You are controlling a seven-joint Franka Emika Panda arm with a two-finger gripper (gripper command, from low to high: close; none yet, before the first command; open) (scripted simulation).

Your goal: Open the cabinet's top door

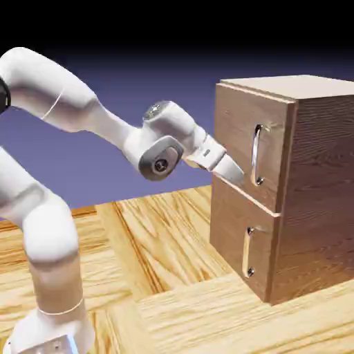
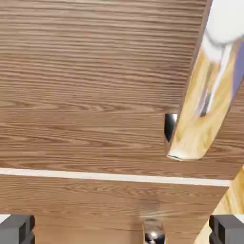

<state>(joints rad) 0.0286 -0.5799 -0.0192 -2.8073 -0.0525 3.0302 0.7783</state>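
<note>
The brown wood-grain cabinet (image 1: 318,187) stands at the exterior view's right. Its top door (image 1: 238,128) carries a long vertical silver bar handle (image 1: 257,155). My gripper (image 1: 232,173) is close against that door's lower left part, just above the seam with the lower door, left of the handle and apart from it. In the hand view the top door (image 2: 86,76) fills most of the picture and its shiny handle (image 2: 200,109) looms at the upper right. The gripper (image 2: 122,232) is open, its grey fingertips (image 2: 16,228) wide apart with nothing between them.
The lower door (image 1: 231,228) has a shorter handle (image 1: 247,252); its rounded end (image 2: 153,232) shows at the hand view's bottom. A pale seam line (image 2: 114,176) separates the two doors. The wooden table (image 1: 173,290) stretches in front of the cabinet.
</note>
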